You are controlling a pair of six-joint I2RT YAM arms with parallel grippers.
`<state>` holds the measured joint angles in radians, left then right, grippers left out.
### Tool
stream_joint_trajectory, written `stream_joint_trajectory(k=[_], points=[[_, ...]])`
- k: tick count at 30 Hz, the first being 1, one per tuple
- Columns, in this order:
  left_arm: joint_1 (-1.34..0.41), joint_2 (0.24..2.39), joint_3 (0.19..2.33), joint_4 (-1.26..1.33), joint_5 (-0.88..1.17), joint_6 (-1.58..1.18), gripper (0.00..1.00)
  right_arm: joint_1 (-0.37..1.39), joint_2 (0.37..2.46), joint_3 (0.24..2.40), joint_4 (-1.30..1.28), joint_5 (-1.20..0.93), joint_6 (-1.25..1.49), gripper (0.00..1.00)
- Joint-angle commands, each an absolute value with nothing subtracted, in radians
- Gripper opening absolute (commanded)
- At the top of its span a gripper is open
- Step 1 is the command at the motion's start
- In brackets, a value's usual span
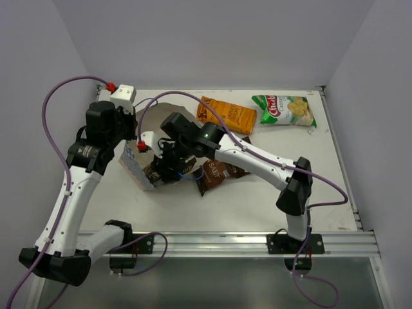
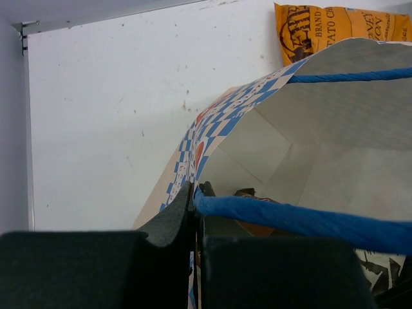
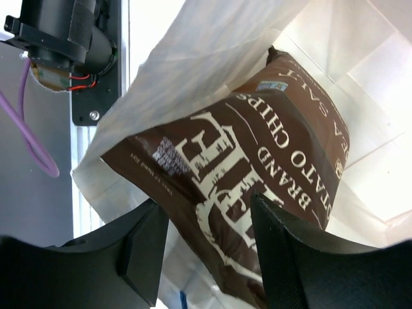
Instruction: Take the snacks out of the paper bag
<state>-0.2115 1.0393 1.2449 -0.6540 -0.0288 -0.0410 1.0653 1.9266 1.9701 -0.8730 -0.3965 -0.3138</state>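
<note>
From above, the paper bag [image 1: 138, 168] lies on the table [image 1: 335, 193], an orange packet [image 1: 226, 114] and green-and-white packet [image 1: 284, 109] beyond it. My left fingers [image 2: 193, 222] pinch the bag's rim. My right fingers [image 3: 209, 248] straddle a brown packet [image 3: 257, 174], spread wide.

One paper bag [image 1: 138, 168] lies on the surface [image 1: 322, 193]. There are four snack packets in all, taking the bag as the landmark. Two are brown: one [image 3: 257, 187] sits inside the bag at its mouth, and the other [image 1: 219, 172] lies just outside the mouth. One orange packet [image 1: 226, 114] lies beyond the bag, toward the back of the surface. One green-and-white chip bag [image 1: 284, 109] lies farther from the bag than the orange one, on the same back side. The bag has two blue string handles [image 2: 290, 222].
</note>
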Motion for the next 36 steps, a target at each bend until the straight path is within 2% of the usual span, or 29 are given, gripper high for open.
stream_joint_trajectory(k=[1,13,20,25,28,36], points=[[-0.21,1.02,1.235,-0.601,-0.005,-0.049,0.0,1.084,1.947,2.0,-0.83,-0.402,-0.302,0.56],[-0.21,1.031,1.235,-0.598,-0.008,-0.06,0.0,1.091,1.98,1.937,-0.769,-0.41,-0.308,0.67],[-0.21,1.043,1.236,-0.594,0.041,-0.081,0.0,1.091,2.006,1.959,-0.735,-0.374,-0.295,0.69],[-0.21,1.042,1.235,-0.592,0.051,-0.083,0.0,1.091,2.02,1.993,-0.729,-0.353,-0.291,0.66],[-0.21,1.035,1.233,-0.592,0.049,-0.078,0.0,1.089,2.016,1.988,-0.721,-0.322,-0.293,0.6],[-0.21,1.008,1.221,-0.597,0.04,-0.058,0.0,1.078,1.936,1.891,-0.73,-0.261,-0.391,0.63]])
